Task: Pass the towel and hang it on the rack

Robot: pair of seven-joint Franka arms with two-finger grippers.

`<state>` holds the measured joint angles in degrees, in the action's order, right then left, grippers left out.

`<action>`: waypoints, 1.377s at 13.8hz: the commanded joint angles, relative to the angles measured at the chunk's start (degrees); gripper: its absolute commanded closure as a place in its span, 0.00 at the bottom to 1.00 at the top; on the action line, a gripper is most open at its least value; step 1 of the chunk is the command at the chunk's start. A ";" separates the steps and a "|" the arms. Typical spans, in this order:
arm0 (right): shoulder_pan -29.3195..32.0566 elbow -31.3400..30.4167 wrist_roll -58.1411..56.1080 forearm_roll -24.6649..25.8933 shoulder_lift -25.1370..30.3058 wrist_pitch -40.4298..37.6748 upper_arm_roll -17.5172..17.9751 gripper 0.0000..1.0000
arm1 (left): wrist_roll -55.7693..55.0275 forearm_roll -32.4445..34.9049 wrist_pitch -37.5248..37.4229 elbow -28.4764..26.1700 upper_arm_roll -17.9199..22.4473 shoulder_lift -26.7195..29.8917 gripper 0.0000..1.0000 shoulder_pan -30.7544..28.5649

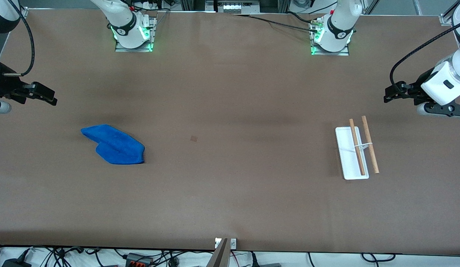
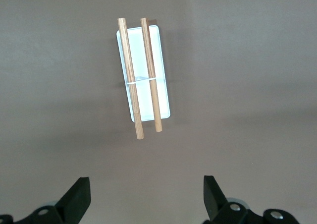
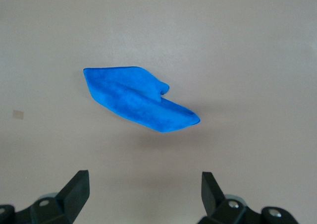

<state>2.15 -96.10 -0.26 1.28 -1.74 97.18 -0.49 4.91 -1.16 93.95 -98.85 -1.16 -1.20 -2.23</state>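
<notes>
A crumpled blue towel lies on the brown table toward the right arm's end; it also shows in the right wrist view. The rack, a white base with two wooden rods, stands toward the left arm's end and shows in the left wrist view. My right gripper is open and empty, up in the air at the table's end beside the towel. My left gripper is open and empty, up in the air at the other end beside the rack. Its fingers and the right gripper's fingers stand wide apart.
A small brown square mark sits on the table between towel and rack. The arm bases stand along the table's edge farthest from the front camera. Cables lie along the nearest edge.
</notes>
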 commanded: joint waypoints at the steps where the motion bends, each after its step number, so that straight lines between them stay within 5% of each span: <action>1: -0.22 0.12 -0.44 -0.40 0.68 -0.94 -0.39 0.00 | 0.98 -0.16 -0.08 -0.29 -0.69 0.49 0.00 -0.84; 9: -0.13 -0.14 -0.79 -0.23 -1.24 -0.77 -0.39 0.00 | 1.15 -0.16 -0.34 -0.02 -0.43 0.05 0.00 -0.76; 17: 0.31 0.82 0.35 0.92 -17.13 4.57 -0.39 0.00 | 1.15 -0.08 -0.34 0.42 -0.16 -0.12 0.00 -0.84; 19: 1.79 0.82 2.88 -2.57 -22.32 9.23 -0.48 0.00 | 1.15 -0.42 -0.25 0.33 -0.16 -0.21 0.00 -1.02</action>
<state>2.42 -96.69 0.56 1.36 -19.34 103.51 -1.00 4.92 -1.15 93.95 -98.86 -1.08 -1.30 -2.58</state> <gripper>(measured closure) 0.000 0.000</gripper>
